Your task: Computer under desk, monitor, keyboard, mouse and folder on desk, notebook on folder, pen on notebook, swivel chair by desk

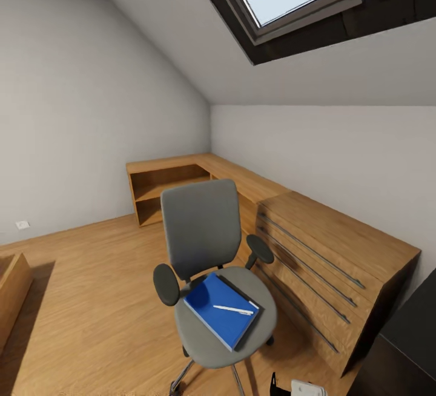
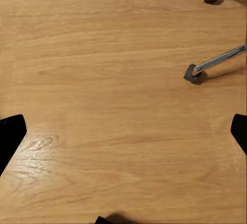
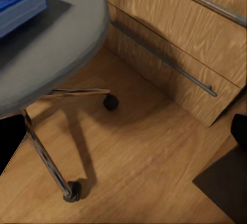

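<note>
While the bedroom (image 1: 91,81) is viewed from the head camera, a low wood cabinet (image 1: 327,250) is seen at 3 o'clock | swivel chair (image 1: 203,226) at 6 o'clock, back toward 12 | folder (image 1: 221,310) laid on its seat, long axis 10-to-4 | pen (image 1: 233,309) on the folder, pointing 3-to-9 | both grippers' opening cannot be told, nothing seen held.

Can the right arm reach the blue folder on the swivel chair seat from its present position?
Probably yes: the blue folder lies uncovered on the swivel chair seat, pen on top, near the right wrist camera, with nothing between.
</note>
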Available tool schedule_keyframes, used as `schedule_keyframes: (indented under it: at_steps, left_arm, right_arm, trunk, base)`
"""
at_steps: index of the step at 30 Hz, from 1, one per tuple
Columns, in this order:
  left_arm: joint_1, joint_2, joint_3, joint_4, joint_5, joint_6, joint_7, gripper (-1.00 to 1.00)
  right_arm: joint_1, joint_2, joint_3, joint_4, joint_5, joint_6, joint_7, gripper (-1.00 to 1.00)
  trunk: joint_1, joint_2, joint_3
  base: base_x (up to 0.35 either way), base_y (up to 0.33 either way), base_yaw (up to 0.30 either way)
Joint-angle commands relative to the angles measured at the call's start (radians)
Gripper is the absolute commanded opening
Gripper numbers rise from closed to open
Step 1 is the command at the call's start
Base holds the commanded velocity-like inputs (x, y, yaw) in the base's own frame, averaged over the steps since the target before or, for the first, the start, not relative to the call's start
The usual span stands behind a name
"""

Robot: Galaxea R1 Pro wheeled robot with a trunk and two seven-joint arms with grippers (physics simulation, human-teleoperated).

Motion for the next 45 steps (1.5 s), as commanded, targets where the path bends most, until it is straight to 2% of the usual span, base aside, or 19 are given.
schedule_keyframes:
  at_steps: [1, 9, 18, 45]
  left_arm:
    - [0.0, 0.001, -0.008, -0.001, 0.01, -0.016, 0.006, 1.0]
    - [0.0, -0.001, -0.009, -0.002, 0.01, -0.056, 0.006, 1.0]
    - [0.0, -0.002, -0.01, -0.002, 0.01, -0.06, 0.004, 1.0]
    - [0.0, -0.004, -0.011, 0.0, 0.008, -0.059, 0.001, 1.0]
  right_arm:
    - [-0.001, 0.0, 0.009, 0.0, -0.009, -0.004, -0.005, 1.0]
    - [-0.001, -0.001, 0.007, 0.001, -0.009, -0.004, -0.005, 1.0]
    - [-0.001, -0.002, 0.005, 0.001, -0.009, -0.004, -0.006, 1.0]
    - [-0.001, -0.006, 0.002, 0.003, -0.013, -0.004, -0.004, 1.0]
  trunk:
    - [0.0, -0.001, -0.001]
    - [0.0, -0.001, -0.001]
    - [0.0, -0.001, -0.001]
    - [0.0, -0.001, -0.001]
  base:
    - [0.0, 0.0, 0.275]
    - [0.0, 0.0, 0.277]
    - [0.0, 0.0, 0.252]
    - [0.0, 0.0, 0.016]
